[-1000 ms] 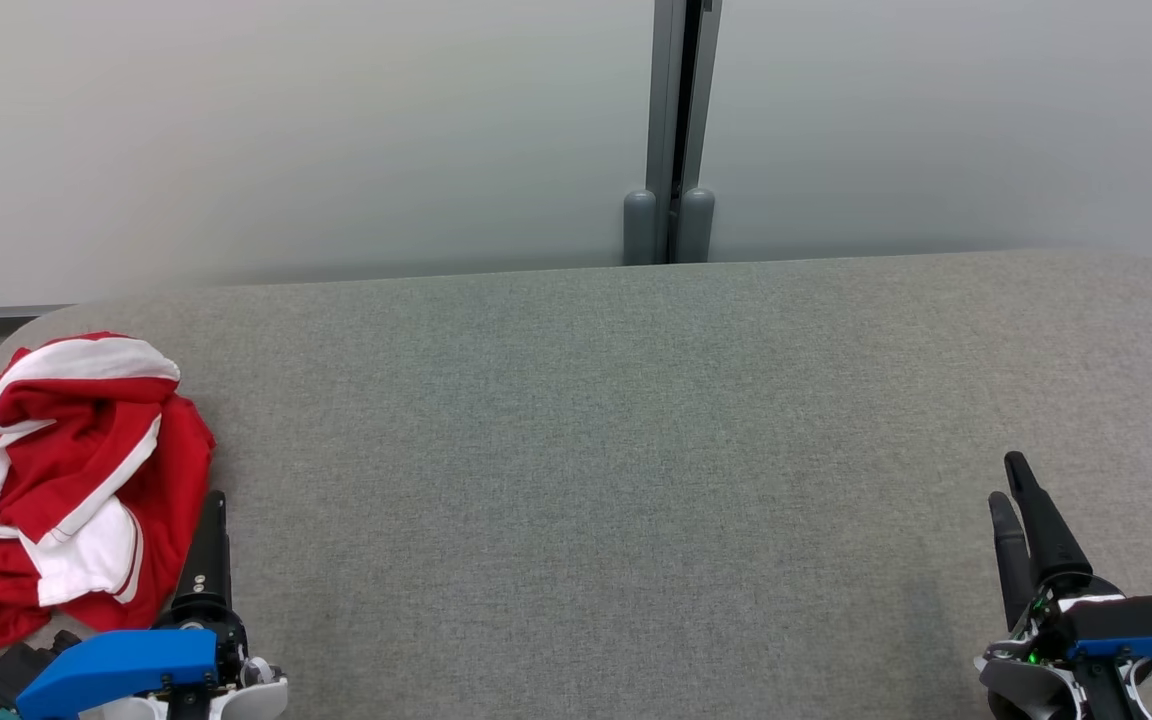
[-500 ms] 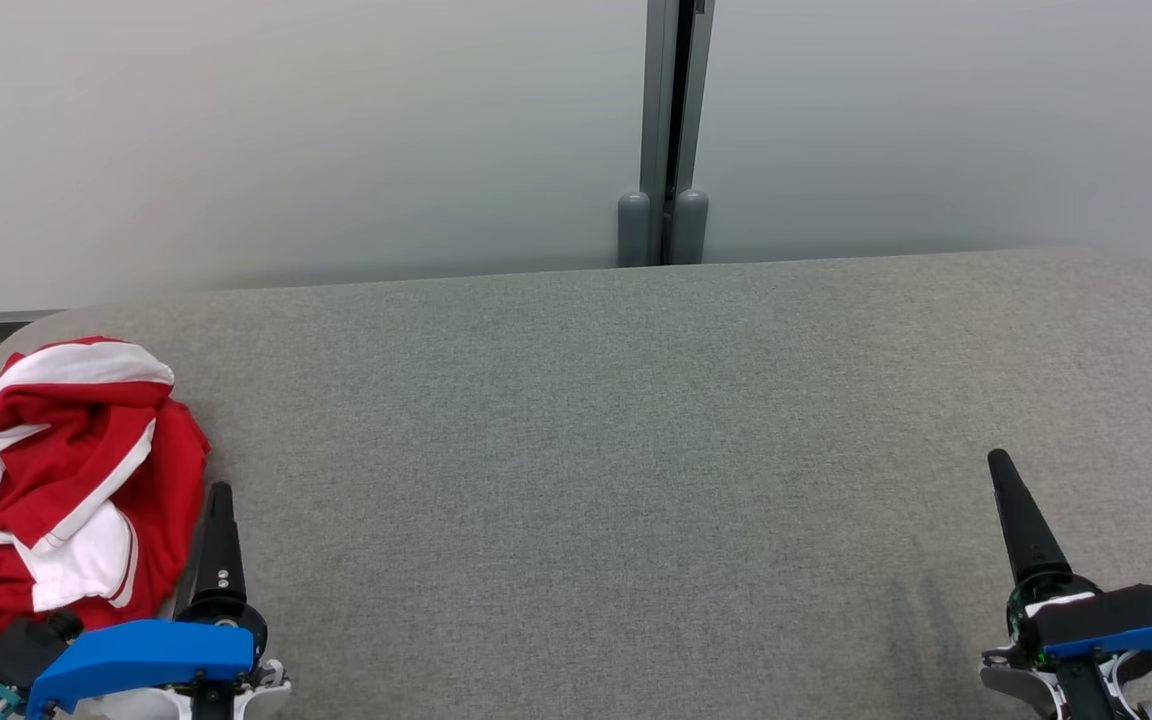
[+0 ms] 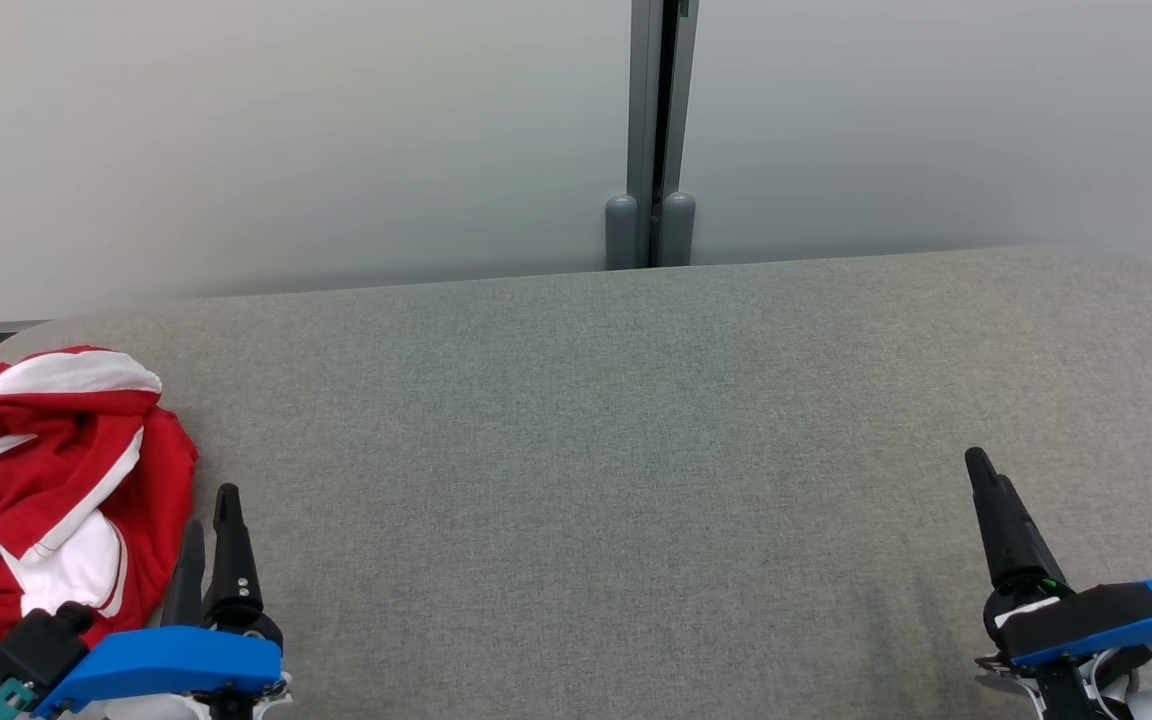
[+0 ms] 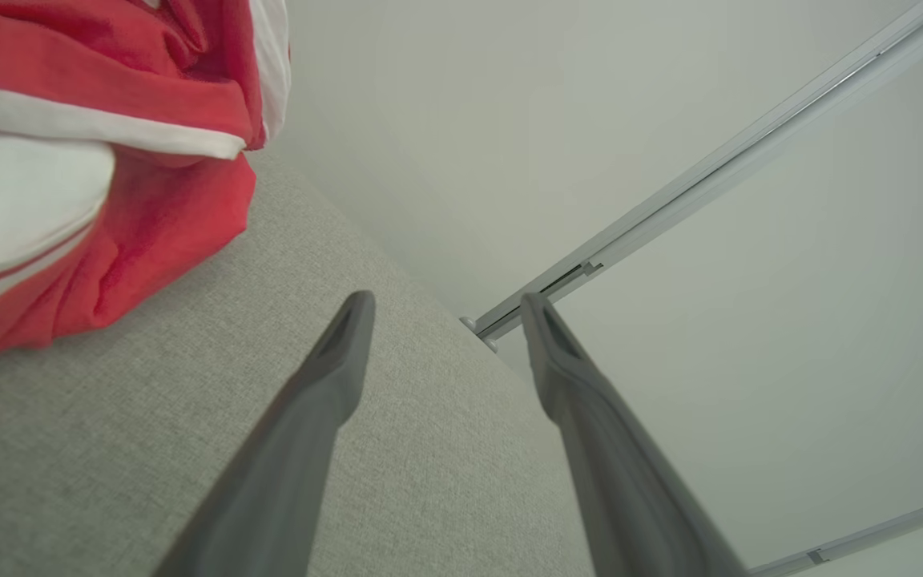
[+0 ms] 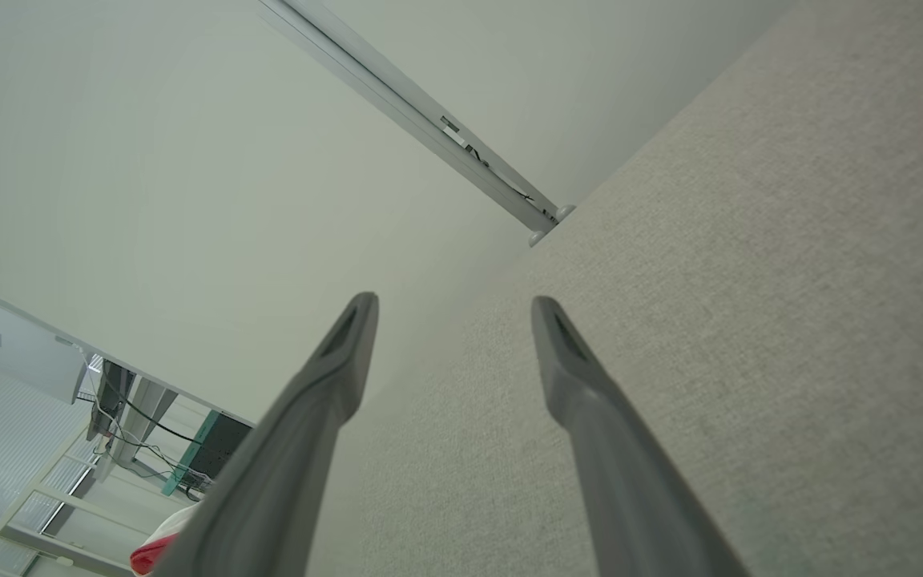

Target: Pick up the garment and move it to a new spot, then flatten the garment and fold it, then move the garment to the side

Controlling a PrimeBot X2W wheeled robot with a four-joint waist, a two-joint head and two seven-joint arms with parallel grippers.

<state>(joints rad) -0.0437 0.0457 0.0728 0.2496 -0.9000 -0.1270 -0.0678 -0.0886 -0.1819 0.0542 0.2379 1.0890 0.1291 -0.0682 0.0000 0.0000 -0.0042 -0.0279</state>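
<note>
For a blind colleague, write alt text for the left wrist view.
The open, empty left gripper points across a grey fabric table. A crumpled red and white garment lies at the upper left, untouched. A pale wall and metal rail stand behind.

crumpled red-white garment (image 4: pixel 85 160), spread left gripper (image 4: pixel 445 308), grey table (image 4: pixel 189 449)

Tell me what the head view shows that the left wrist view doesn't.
Head view adds: the right gripper at lower right, and the table's whole width. Left wrist view adds: a second wall rail at its lower right, and the wide gap between the fingers. Both: the crumpled red and white garment lying on the table, the open left gripper beside it, holding nothing, and the upright wall rail.
</note>
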